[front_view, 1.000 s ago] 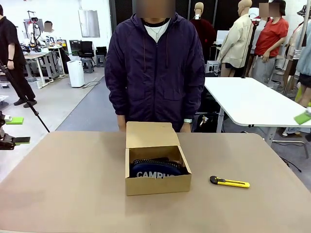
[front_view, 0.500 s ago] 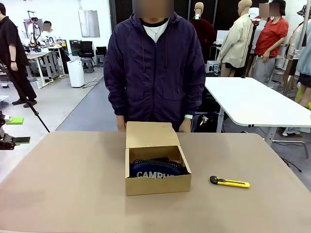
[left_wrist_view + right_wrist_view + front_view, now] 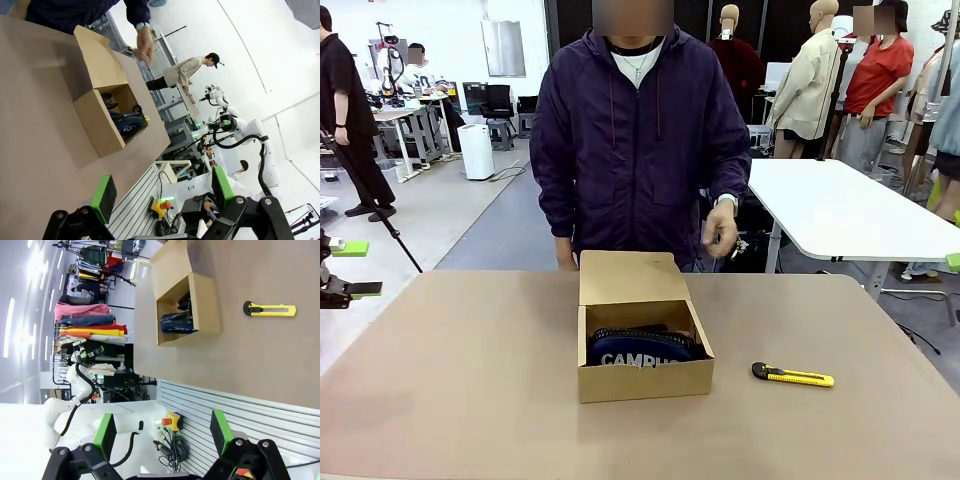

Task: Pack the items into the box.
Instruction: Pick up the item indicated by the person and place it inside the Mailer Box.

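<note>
Tan matte table (image 3: pixel 470 380), bare apart from box and knife; its near edge sits on a slatted alu frame w/ a red e-stop button (image 3: pixel 172 421) on a yellow housing below. Room is an open lab w/ grey floor: white table (image 3: pixel 840 210) behind at right, desks and chairs far left, black tripod leg (image 3: pixel 370 205) at left, rack of coloured clothes (image 3: pixel 90 325) in the right wrist view. Brown cardboard box (image 3: pixel 645 380) at table centre, flap lid open and leaning back toward the person. Navy pouch (image 3: pixel 640 350) lies inside, white "CAMPUS" legible, bottoms of the letters cut off by the box's front wall. Something dark behind the pouch, can't tell what. Yellow-and-black utility knife (image 3: pixel 792 376) flat on the table to the right of the box, well apart from it; no print readable on it. Person's hand (image 3: pixel 720 228) raised at waist height behind the box, loosely curled. Left gripper (image 3: pixel 162 192) fingers spread wide, holding nothing, off the table edge. Right gripper (image 3: pixel 161 431) likewise wide, nothing between the pads.
</note>
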